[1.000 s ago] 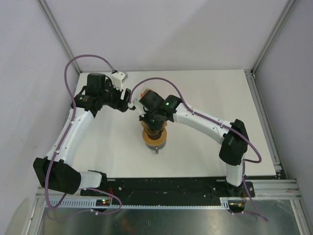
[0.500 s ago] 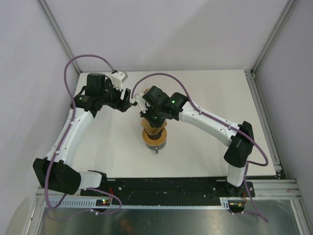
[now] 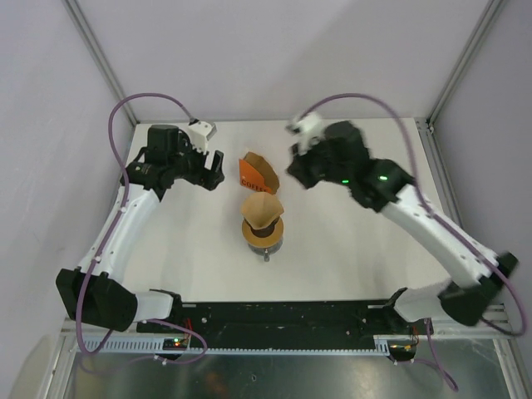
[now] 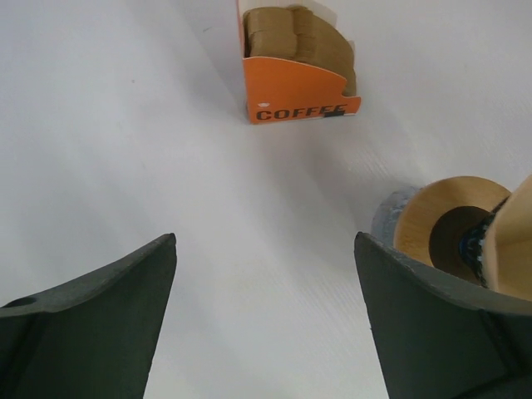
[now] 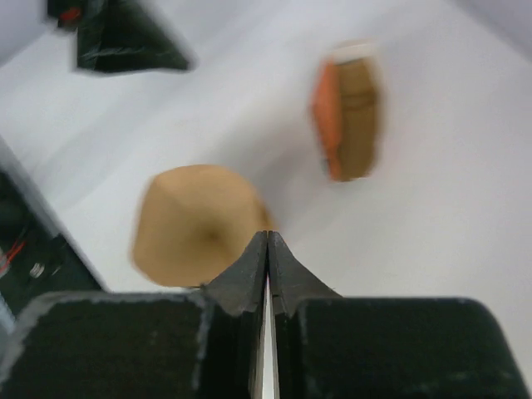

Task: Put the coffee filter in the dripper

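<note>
We can read one word only: "COFFE…" in dark capitals along the lower front edge of the orange packet (image 4: 291, 87), at twelve o'clock in the left wrist view, its last letter partly covered. In the top view that lettering is too small for us to read, and the right wrist view is too blurred.
</note>
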Controlling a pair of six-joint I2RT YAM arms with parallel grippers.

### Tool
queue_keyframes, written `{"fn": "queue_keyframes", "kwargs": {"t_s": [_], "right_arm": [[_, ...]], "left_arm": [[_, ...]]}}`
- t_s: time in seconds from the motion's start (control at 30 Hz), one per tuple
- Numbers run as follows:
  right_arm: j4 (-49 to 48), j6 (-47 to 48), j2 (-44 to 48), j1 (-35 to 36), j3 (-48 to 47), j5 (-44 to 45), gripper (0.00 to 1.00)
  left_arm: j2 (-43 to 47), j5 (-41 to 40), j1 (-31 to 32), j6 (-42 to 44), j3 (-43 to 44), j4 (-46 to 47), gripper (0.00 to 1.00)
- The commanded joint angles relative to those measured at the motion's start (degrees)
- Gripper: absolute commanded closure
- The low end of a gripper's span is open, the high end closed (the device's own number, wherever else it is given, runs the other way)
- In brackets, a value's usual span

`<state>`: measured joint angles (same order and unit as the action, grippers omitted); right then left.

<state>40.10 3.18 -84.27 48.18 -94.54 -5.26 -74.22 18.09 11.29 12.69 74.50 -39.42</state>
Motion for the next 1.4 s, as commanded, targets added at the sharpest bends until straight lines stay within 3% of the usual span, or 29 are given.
{"fn": "queue_keyframes", "kwargs": {"t_s": [0.0,0.03,0.2,0.27,0.4,0.6,0.87,1.13,1.37], "right_arm": [[-16.0,-7.31,13.03,-13.12,13.14,-0.71,0.86],[-17.24,-8.14,15.21,-17.03,16.27,-1.24,0.77],[-18.25,-8.88,20.55,-29.81,26.28,-0.97,0.14],[-20.37,-9.28,21.96,-34.32,30.15,0.1,0.04],[-29.27,-10.85,26.07,-41.0,40.29,1.83,0.01],[-41.41,-10.54,29.82,-46.86,53.36,3.97,0.01],[-53.96,-6.94,30.37,-47.65,64.79,4.68,0.01],[-73.23,-6.46,31.03,-47.68,78.56,8.47,0.01],[-85.28,-6.79,28.98,-49.4,86.65,8.96,0.01]], "left_arm": [[2.29,-4.83,-1.04,0.75,-2.96,6.68,0.04],[2.52,-6.28,-1.38,0.75,-4.41,8.85,0.02],[3.54,-9.91,-5.63,-1.34,-11.99,18.65,0.01],[4.1,-9.45,-7.7,-2.62,-14.97,22.78,0.0],[7.11,-9.5,-10.52,-3.98,-22.16,33.07,0.0],[8.41,-16.19,-12.47,-4.29,-32.46,48.04,0.0],[8.25,-15.68,-14.36,-8.5,-46.13,66.06,0.0],[8.43,-19.73,-14.49,-12.03,-54.02,76.39,0.0],[6.46,-16.5,-14.53,-11.3,-58.99,84.56,0.0]]}}
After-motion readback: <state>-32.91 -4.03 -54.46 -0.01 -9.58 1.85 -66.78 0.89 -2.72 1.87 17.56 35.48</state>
